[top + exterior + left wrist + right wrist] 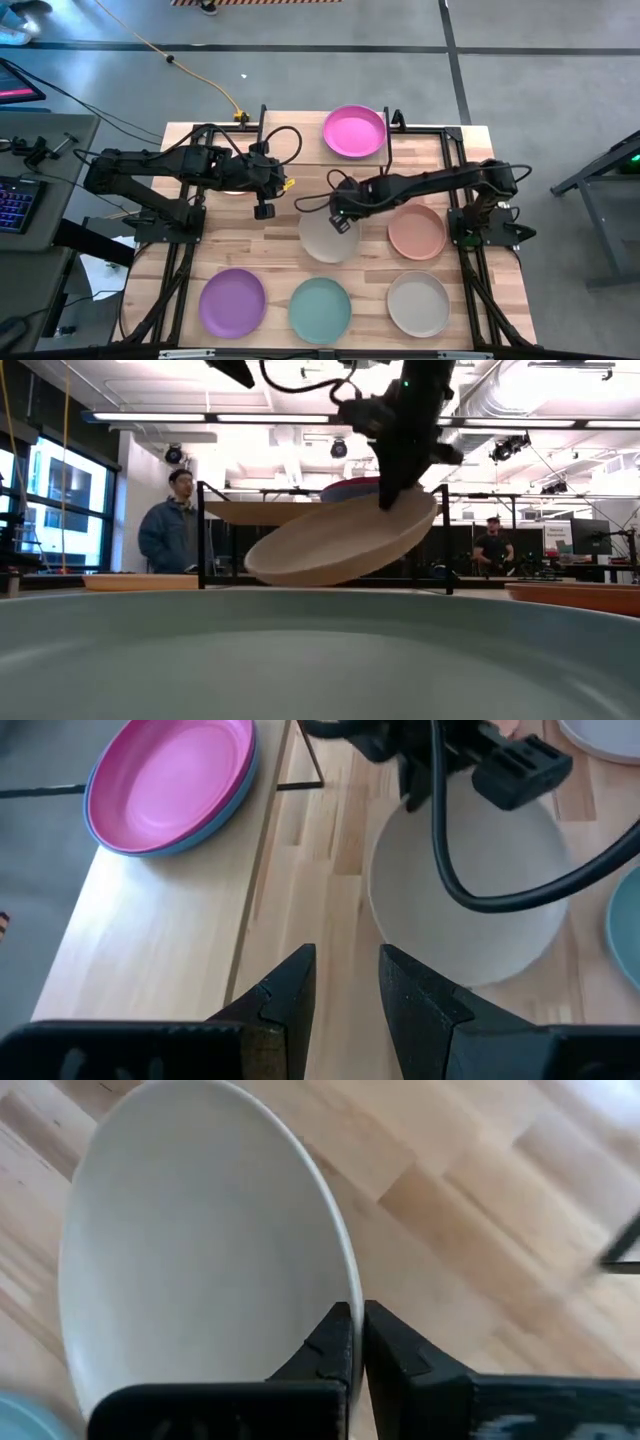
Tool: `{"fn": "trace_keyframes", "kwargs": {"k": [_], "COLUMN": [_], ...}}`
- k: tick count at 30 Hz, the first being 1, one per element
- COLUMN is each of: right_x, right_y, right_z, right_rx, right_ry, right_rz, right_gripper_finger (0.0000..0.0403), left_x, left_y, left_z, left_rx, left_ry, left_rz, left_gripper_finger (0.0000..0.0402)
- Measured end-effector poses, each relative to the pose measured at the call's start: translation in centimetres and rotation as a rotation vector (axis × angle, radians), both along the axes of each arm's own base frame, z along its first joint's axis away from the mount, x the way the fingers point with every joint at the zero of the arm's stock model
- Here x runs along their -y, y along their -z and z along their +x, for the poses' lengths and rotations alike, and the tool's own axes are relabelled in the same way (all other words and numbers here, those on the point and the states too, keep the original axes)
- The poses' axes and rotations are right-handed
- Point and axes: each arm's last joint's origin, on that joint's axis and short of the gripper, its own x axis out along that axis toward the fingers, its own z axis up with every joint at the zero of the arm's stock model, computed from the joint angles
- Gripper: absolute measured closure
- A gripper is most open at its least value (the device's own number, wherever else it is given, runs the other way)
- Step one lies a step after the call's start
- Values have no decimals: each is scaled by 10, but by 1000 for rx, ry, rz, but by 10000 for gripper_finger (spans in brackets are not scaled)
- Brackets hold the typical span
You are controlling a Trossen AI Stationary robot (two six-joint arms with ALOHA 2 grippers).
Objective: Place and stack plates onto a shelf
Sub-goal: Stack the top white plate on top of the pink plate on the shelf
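Pinching the rim of the cream plate (200, 1250), right gripper (357, 1342) jaws nearly closed with only the thin edge between them. Plate lifted clear of the desk (290, 265) and tilted, held edge up and opposite edge drooping, as seen from the low camera. Hanging over the middle of the desk, just near of the shelf (300, 150).

Left gripper (345, 985) waiting over the desk, just near of the left half of the shelf, jaws parted and holding nothing.

Farther out: magenta plate (354, 131) already on the right end of the shelf, sitting on a blue plate (215, 820) whose rim peeps out beneath. Salmon plate (417, 230) on the desk just right of the held one; purple plate (232, 302), teal plate (320, 308) and beige plate (418, 303) in a row along the near edge. Two people standing in the room beyond, well away.

Step in hand, by the look of it: carrying the cream plate up onto the shelf. Best done by raising it high enough for the drooping edge to clear the board's front lip and black frame, levelling it during the approach (an edge-only pinch invites swinging or slipping), then lowering squarely onto the magenta stack or the bare left half. Worth minding the waiting left arm if the bare half is chosen. Release only once the plate rests flat.
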Motion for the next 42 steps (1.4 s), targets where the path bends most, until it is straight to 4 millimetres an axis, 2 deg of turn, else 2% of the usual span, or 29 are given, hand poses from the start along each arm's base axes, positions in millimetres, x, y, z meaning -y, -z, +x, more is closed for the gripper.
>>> {"fn": "trace_keyframes", "kwargs": {"k": [6, 11, 20, 26, 34, 42], "right_x": [13, 29, 75, 106, 161, 211], "right_y": [-33, -70, -132, -159, -171, -158], "right_z": [2, -9, -56, -94, -125, -148], "right_rx": [-12, 22, 184, 256, 335, 458], "right_ry": [-69, -101, -75, 7, 174, 218], "right_rz": [-31, -58, -151, -224, -278, -191], "right_gripper_finger": [403, 403, 403, 403, 403, 403], "left_x": [0, 0, 0, 0, 0, 0], "left_y": [2, 3, 3, 2, 1, 1], "left_z": [-3, -4, -4, -3, -1, -1], "left_rx": [-35, -47, -45, -30, -5, 4], "left_ry": [-6, -25, -25, -30, -32, -51], "left_rz": [-2, -15, -15, -9, -9, -26], "left_gripper_finger": [298, 298, 298, 298, 298, 298]}}
